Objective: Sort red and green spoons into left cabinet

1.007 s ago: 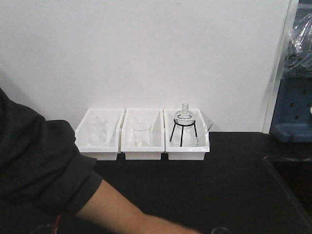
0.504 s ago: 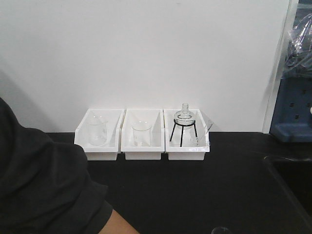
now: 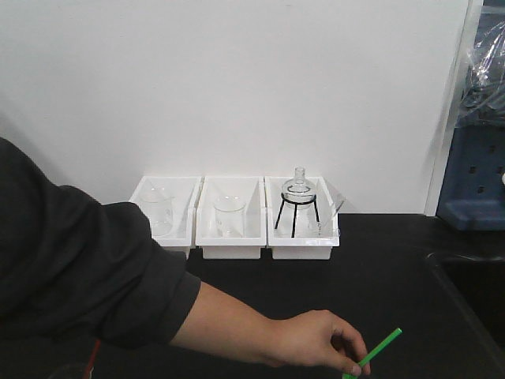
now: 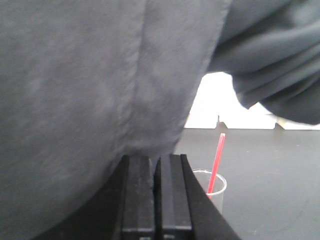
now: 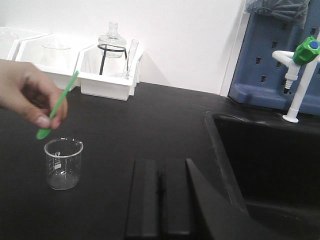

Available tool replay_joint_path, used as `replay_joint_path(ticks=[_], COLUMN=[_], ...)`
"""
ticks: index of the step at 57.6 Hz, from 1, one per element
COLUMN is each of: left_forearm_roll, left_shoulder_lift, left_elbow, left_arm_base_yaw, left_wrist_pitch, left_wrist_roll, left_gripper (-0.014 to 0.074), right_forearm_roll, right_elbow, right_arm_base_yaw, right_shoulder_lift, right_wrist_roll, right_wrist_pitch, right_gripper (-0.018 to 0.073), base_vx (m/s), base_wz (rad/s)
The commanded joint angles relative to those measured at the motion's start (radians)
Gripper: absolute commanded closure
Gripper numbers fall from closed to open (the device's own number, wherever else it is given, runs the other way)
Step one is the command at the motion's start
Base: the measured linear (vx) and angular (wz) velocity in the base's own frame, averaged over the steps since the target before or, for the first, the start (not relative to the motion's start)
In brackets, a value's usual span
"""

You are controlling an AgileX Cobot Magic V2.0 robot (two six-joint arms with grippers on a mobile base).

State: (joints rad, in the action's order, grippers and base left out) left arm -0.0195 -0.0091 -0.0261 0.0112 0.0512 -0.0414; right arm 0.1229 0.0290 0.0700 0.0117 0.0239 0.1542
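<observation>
"Exterior front-facing view: what's new compared with half a second ago?"

"The sleeve was pulled back to 8 o'clock then, with no spoon showing. Now a person's hand [image 3: 316, 341] reaches along the tabletop [image 3: 379, 276] to 5 o'clock, pinching the green spoon [image 3: 383, 344] by its handle."

"Where exactly is that spoon?"

"In the right wrist view it hangs at 9 o'clock, bowl down, just above the rim of an empty beaker [image 5: 63, 163] and not inside it. I can't tell whether it is going in or coming out."

"And the red spoon [image 4: 217, 161]?"

"It stands upright in a second beaker [image 4: 214, 189] at 4 o'clock in the left wrist view, behind the dark sleeve."

"The robot?"

"The left jaws and the right jaws are both pressed together with nothing between them, low in their own views."

"So what does that mean for the sorting?"

"I'd say it hasn't started. One spoon is in a human hand, so the arms should wait. The left cabinet appears in no view."
</observation>
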Motion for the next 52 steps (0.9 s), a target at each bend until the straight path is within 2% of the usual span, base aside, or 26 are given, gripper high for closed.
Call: replay_joint_path(ticks=[1,52], left_forearm_roll=[0.0,0.0], left_shoulder_lift=[-0.01,-0.01], left_elbow=[0.002,0.002], left_arm_base_yaw=[0.0,0.0], left_wrist_pitch=[-0.083,-0.092], left_wrist_roll=[-0.001,-0.001], left_gripper=[0.0603,0.0603], right_forearm_roll=[0.006,0.006], right_elbow=[0.01,0.01], right_arm_base_yaw=[0.001,0.001], right_shoulder_lift=[0.013,0.013], right_wrist_roll=[0.007,0.007], right_wrist_pitch=[-0.088,-0.088], right_gripper=[0.0568,0.0568], base_vx=[0.0,0.0], base_wz=[0.0,0.0])
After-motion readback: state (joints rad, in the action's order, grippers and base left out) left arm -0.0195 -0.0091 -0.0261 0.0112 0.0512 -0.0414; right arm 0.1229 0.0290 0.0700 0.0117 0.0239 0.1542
